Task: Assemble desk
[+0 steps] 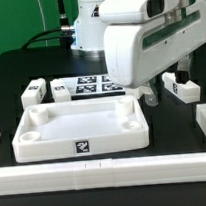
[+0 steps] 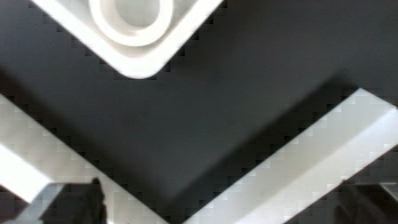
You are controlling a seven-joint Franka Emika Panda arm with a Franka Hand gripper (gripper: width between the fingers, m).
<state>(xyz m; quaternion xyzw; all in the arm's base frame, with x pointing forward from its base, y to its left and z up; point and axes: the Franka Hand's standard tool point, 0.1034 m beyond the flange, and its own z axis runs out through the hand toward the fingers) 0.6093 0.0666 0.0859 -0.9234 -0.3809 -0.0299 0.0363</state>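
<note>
White plastic rectangular tray-like tabletop w/ raised rim and round corner sockets (image 1: 53,135) lies sockets-up at lower centre of the exterior view, near the long white border rail (image 1: 106,172) along the bottom edge w/ a thin dark gap btwn. Prob. parked there so the rail can brace it when legs get pressed in. All four sockets look empty, so the job reads as early. First white square block leg (image 1: 32,93) and second leg (image 1: 60,89) lie loose on the black table (image 1: 6,104) toward upper left, just behind the tray's far rim. Third leg (image 1: 178,87) lies apart at the exterior view's right. Fourth not made out, maybe hidden by the arm. Marker board (image 1: 95,85) lies flat behind the tray, mid-frame. Gripper (image 1: 147,90) hangs low just past the tray's far corner on the exterior view's right, btwn tray and third leg. In the wrist view, dark fingertips (image 2: 57,203) are spread wide w/ only table and white border rails btwn them, nothing gripped. One corner socket (image 2: 134,15) is in sight ahead. Likely lining up on that corner, or about to reach for the nearby third leg. Cannot tell which.
</note>
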